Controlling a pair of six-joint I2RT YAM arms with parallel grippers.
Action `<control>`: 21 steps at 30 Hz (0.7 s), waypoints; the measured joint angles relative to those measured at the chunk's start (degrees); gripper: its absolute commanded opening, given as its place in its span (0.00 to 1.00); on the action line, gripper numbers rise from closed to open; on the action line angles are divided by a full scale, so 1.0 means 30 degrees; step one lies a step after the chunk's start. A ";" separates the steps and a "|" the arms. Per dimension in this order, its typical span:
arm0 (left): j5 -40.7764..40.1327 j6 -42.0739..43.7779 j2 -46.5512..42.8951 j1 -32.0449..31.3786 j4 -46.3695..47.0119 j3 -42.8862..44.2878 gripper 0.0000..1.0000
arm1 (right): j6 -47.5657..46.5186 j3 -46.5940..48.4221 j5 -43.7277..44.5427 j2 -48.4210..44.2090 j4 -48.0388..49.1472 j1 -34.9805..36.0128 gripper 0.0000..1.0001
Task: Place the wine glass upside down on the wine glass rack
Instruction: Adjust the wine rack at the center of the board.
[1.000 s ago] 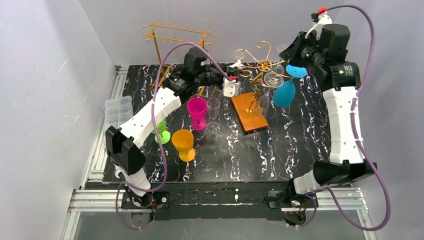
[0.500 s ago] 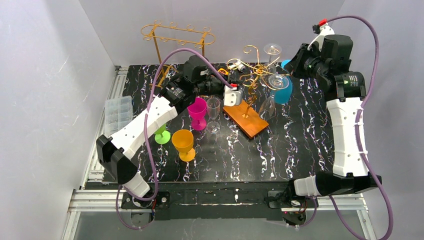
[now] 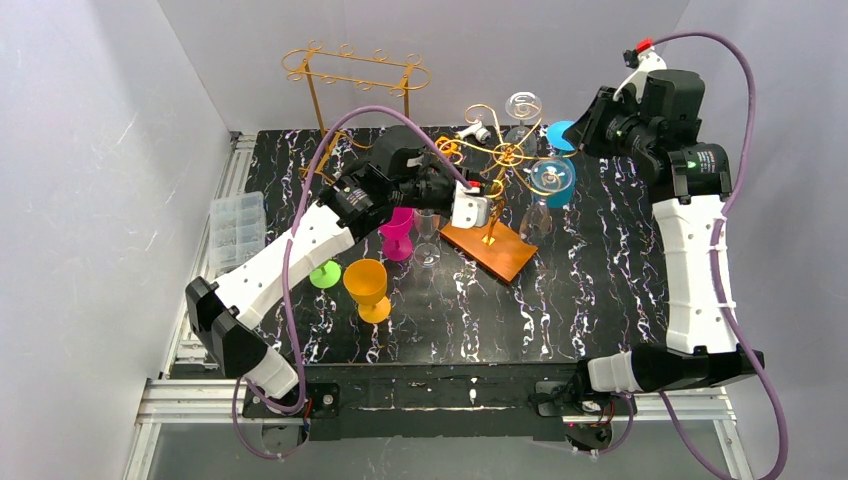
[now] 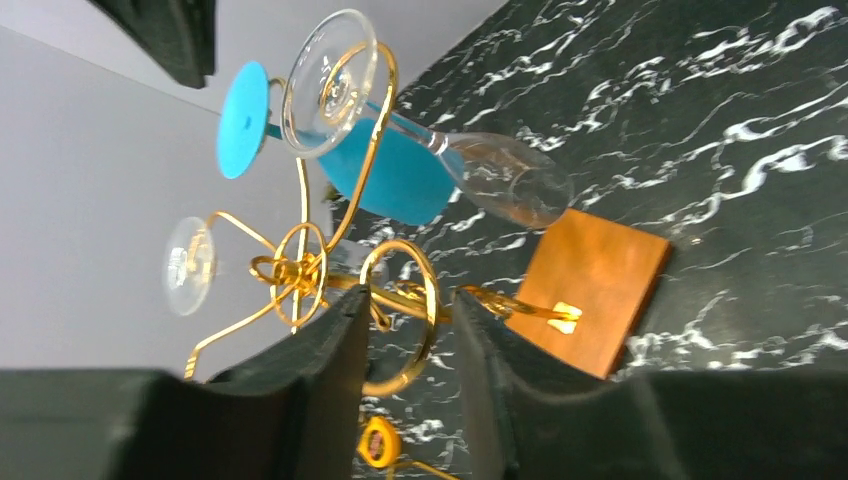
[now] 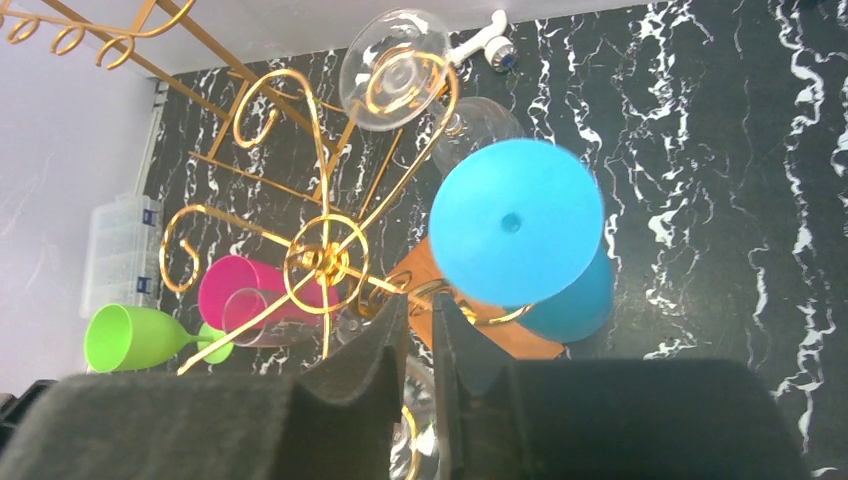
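The gold wire wine glass rack [image 3: 508,155] leans on its wooden base [image 3: 490,250] at mid-table. A blue wine glass [image 3: 558,185] hangs upside down on it, foot up [image 5: 515,235]. Two clear glasses also hang there, one beside the blue one [image 4: 510,180], one at the far side [image 3: 522,103]. My left gripper [image 3: 488,198] is partly open around the rack's stem loop [image 4: 400,300] just above the base. My right gripper [image 3: 583,128] sits beside the blue foot. Its fingers [image 5: 395,330] are nearly together with nothing clearly between them.
A pink glass [image 3: 395,225], a clear upright glass [image 3: 427,228], an orange glass [image 3: 367,288] and a green glass [image 3: 322,272] stand left of the rack. A tall gold rack [image 3: 355,75] stands at the back left. A plastic box [image 3: 237,225] sits at the left edge.
The left gripper has pulled the rack toward the near left and tilted it; the base has slid. The blue glass still hangs on the rack.
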 measured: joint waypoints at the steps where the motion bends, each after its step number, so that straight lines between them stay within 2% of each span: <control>1: 0.0000 -0.0131 0.0015 -0.0073 -0.0189 -0.0015 0.45 | 0.0044 0.0000 0.0073 0.0000 0.0000 0.0175 0.32; 7: -0.0226 -0.1122 -0.0015 -0.0219 -0.0809 -0.0015 0.53 | 0.0029 0.0262 0.1166 0.0189 -0.0015 0.2827 0.42; 11: -0.0656 -0.1800 -0.0393 -0.0248 -0.1071 -0.0168 0.72 | 0.0015 0.0401 0.1996 0.0444 -0.0029 0.4255 0.47; 17: -0.2040 -0.3621 -0.1479 -0.0124 -0.1515 -0.0168 0.78 | -0.0087 0.0794 0.3803 0.1231 -0.0044 0.5894 0.57; 21: -0.2674 -0.4648 -0.2135 0.0554 -0.1872 0.0058 0.77 | -0.0372 0.1246 0.4954 0.2200 -0.0036 0.7045 0.56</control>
